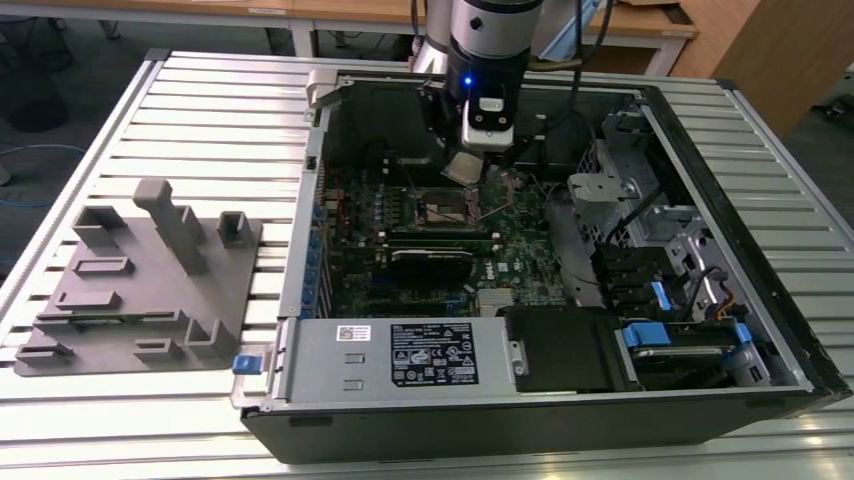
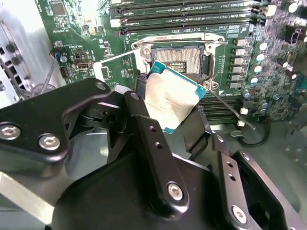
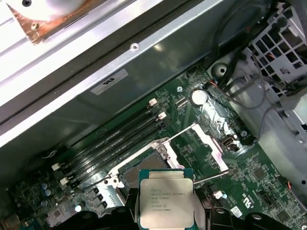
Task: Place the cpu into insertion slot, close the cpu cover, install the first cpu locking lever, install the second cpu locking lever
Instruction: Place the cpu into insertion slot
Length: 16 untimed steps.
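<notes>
Closest to the lens, my gripper (image 2: 169, 122) is clamped on the cpu (image 2: 170, 98), with its two black fingers (image 2: 144, 124) bearing on opposite edges of the chip. I hold the cpu in the air, tilted, just above the insertion slot (image 2: 181, 56). The slot lies open on the green circuit board (image 2: 72, 28), in the board's half toward the wall of the computer case (image 1: 534, 430) behind my arm. The cpu cover (image 3: 212, 147) stands raised beside the slot, and one locking lever (image 2: 229, 111) is swung out near it.

Hazards, as I judge them:
- Lowering the chip while tilted would land one corner first and could bend the socket contacts.
- A thin edge grip may let the chip slip or rotate.
- A wrong orientation would prevent seating.
- The loose lever could foul the fingers.
</notes>
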Tool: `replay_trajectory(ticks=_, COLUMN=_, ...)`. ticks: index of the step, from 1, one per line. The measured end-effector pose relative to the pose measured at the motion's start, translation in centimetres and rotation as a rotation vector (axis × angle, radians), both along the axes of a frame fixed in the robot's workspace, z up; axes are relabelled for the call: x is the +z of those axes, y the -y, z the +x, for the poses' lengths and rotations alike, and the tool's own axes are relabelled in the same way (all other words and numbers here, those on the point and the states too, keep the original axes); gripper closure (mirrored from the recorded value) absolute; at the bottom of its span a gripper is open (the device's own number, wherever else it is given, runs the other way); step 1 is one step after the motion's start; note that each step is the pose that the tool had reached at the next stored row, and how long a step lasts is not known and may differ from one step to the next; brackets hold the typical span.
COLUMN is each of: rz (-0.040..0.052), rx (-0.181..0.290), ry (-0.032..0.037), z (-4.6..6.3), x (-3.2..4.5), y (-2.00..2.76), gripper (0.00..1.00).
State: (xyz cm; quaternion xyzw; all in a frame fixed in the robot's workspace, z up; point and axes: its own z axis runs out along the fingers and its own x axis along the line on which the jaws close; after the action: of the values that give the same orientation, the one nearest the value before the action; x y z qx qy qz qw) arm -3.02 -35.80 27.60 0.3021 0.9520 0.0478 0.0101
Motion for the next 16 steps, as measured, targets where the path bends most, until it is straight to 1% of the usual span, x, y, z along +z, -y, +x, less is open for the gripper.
replay_trajectory(ticks=15, rz=-0.0001, rx=-0.001, ry=0.0001, z=0.0, x=0.0, y=0.0, gripper=0.46)
replay_trajectory(ticks=16, rz=-0.0001, rx=-0.015, ry=0.0001, z=0.0, x=-0.02, y=-0.01, gripper=0.46)
